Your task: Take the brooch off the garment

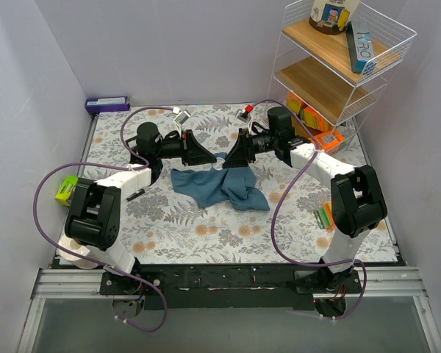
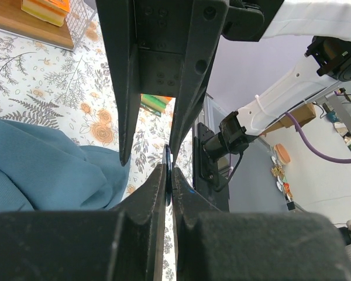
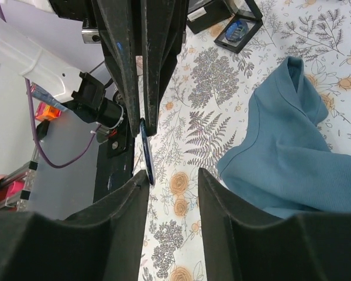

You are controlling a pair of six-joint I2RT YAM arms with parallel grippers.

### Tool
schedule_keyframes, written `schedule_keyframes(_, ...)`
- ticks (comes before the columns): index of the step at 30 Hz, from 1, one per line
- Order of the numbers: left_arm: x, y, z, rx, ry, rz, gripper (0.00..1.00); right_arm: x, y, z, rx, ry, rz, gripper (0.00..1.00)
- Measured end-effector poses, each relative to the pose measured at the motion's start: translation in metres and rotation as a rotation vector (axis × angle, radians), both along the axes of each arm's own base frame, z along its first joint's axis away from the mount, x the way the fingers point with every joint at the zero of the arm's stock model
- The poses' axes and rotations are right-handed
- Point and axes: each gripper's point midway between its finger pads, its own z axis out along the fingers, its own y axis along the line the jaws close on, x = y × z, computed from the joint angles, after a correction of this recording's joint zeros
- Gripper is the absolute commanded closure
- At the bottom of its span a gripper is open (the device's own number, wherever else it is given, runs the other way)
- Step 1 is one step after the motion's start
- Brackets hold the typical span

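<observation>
**Brooch pinched where the two arms meet**

Both arms are stretched forward and turned inward, the claws set tip to tip above the middle of the table (image 1: 206,235). The left claw (image 2: 168,175) is closed on the brooch (image 2: 167,158), which is seen edge-on as a thin disc, apart from the cloth. The right claw (image 3: 172,175) is spread open, with one fingertip just beside the disc. The garment (image 1: 220,187) is seen crumpled on the floral table beneath them. A wire shelf (image 1: 338,73) is set at the right rear corner, against pale lilac walls.

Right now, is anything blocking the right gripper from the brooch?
Nothing visible does. The left gripper pinches the brooch edge-on at the right gripper's open fingers; the teal T-shirt lies to one side.
</observation>
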Motion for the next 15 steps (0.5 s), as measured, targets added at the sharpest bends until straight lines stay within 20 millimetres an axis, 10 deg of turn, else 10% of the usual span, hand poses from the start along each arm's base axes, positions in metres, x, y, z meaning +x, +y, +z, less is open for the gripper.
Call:
schedule_keyframes(6, 0.0016, 0.0, -0.0006, -0.002, 0.002, 0.003, 0.97, -0.0018, 0.0013, 0.0067, 0.022, 0.016, 0.015, 0.89)
schedule_keyframes(8, 0.0034, 0.0002, -0.0013, -0.001, 0.005, 0.011, 0.76, -0.0033, 0.0015, 0.0085, 0.029, 0.022, 0.025, 0.99)
schedule_keyframes(15, 0.002, -0.0009, -0.0099, 0.025, -0.007, -0.002, 0.65, 0.0006, 0.0024, 0.0084, 0.021, 0.04, -0.002, 0.99)
